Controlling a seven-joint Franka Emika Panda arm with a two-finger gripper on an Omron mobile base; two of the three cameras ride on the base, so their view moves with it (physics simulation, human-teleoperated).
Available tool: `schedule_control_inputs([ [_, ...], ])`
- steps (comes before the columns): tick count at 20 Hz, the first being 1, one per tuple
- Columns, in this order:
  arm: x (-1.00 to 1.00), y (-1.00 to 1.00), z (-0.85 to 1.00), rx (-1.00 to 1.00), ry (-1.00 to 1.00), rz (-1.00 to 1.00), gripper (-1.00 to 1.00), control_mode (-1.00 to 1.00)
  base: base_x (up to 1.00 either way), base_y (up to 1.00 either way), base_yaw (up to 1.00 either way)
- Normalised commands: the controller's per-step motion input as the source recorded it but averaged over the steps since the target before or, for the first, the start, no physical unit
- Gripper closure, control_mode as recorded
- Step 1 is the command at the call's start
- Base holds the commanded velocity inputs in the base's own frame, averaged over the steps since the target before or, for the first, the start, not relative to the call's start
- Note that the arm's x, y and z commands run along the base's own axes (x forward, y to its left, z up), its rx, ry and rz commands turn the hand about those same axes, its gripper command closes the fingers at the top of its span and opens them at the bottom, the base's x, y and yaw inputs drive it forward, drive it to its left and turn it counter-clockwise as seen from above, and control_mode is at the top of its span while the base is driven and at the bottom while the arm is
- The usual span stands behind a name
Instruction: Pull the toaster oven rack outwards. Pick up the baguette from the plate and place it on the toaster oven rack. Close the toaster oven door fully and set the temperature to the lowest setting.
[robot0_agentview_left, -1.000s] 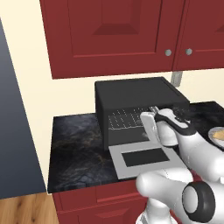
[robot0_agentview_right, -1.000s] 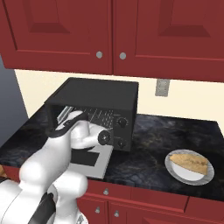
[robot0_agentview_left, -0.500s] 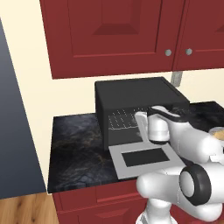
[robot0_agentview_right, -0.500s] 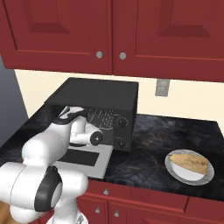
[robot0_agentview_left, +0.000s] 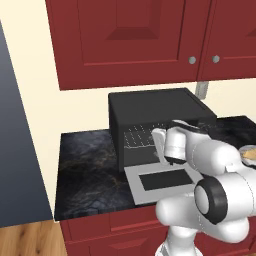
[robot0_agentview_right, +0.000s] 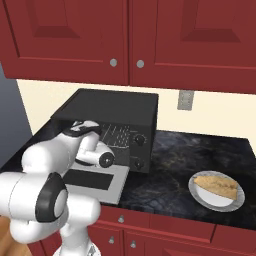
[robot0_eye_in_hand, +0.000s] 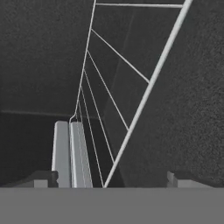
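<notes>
1. Since the earlier frames, the white arm has raised its elbow up and forward, while the two-finger gripper (robot0_eye_in_hand: 107, 179) has pressed further into the mouth of the boxy matte-black toaster oven (robot0_agentview_left: 155, 107).
2. I read the gripper as spread wide, its two grey tips standing far apart with the front bar of the thin silver wire rack (robot0_eye_in_hand: 144, 94) running between them and nothing pinched yet.
3. I judge this stance prepares a grasp on that bar for pulling the rack outwards.
4. The flat silver-grey door with dark glass window (robot0_agentview_left: 162, 181) lies fully lowered on the dark marbled counter (robot0_agentview_left: 85, 165), giving access to the cavity.
5. The stubby golden-tan baguette (robot0_agentview_right: 216, 184) rests on the round white plate (robot0_agentview_right: 200, 196), well apart to the oven's right.
6. Two round black knobs (robot0_agentview_right: 140, 140) sit beside the cavity; the arm's own links crowd the open door, and I count them as the main obstruction.
</notes>
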Motion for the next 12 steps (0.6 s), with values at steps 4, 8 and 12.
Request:
schedule_control_inputs([
  [4,0.12,-0.14,0.0,0.0,0.0,0.0,-1.0,-1.0,0.0,0.0,0.0],
  [8,0.17,-0.14,0.0,0.01,0.0,0.03,-1.0,-1.0,0.0,0.0,0.0],
  [12,0.16,-0.04,0.0,0.0,0.0,0.05,-1.0,-1.0,0.0,0.0,0.0],
])
